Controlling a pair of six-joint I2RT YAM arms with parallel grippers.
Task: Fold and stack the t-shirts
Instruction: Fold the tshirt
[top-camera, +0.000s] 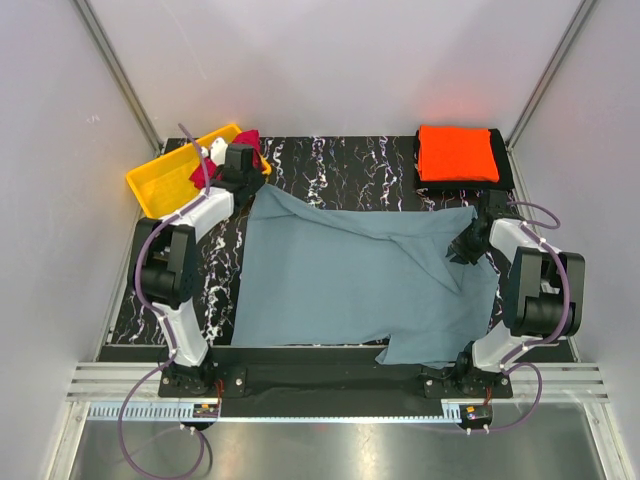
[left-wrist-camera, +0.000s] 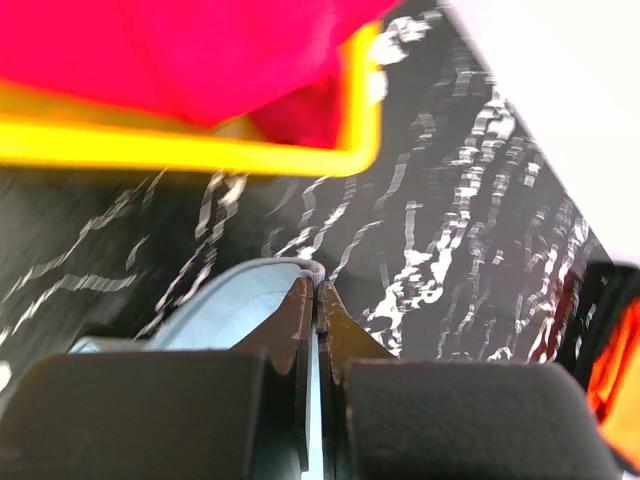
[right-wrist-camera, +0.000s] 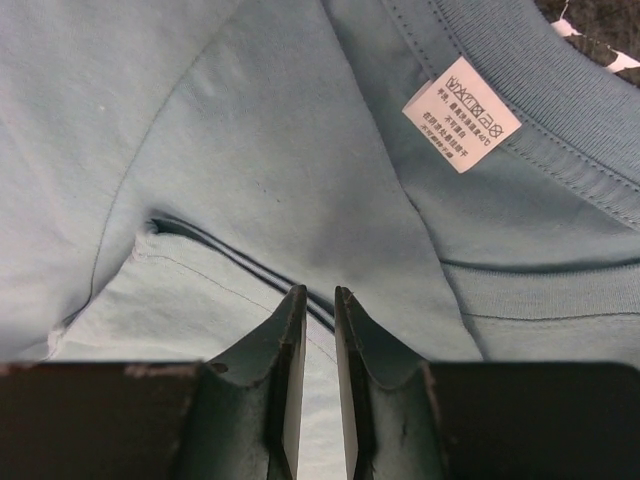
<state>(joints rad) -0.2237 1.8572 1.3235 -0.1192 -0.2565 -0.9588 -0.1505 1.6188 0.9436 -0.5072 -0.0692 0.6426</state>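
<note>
The black, white-veined worktop is carrying the grey-blue t-shirt, which is lying spread flat over the middle of the top view. Its long axis is running left to right, with the hem end at frame left and the collar end at frame right. One sleeve is sticking out toward the lower edge and the other is lying creased over the body at upper right. The left gripper is sitting at the shirt's upper-left corner, just beside the yellow bin. In its wrist view the left gripper is clenching a rolled lip of the blue cloth. The right gripper is sitting at the right end, so each arm is nearest its own end of the garment. In its wrist view the right gripper is showing jaws drawn almost together over a stitched sleeve seam. I cannot tell whether any cloth is nipped between them. Judging from this, the coming move is turning on the far long edge being carried toward the bottom of the frame. The cloth is looking like a soft, matte knit, limp and wrinkling. The orange t-shirt is lying folded square at upper right, well apart. The crimson t-shirt is bunching in the bin. A ribbed collar and a white care label are showing at upper right of the right wrist view.
</note>
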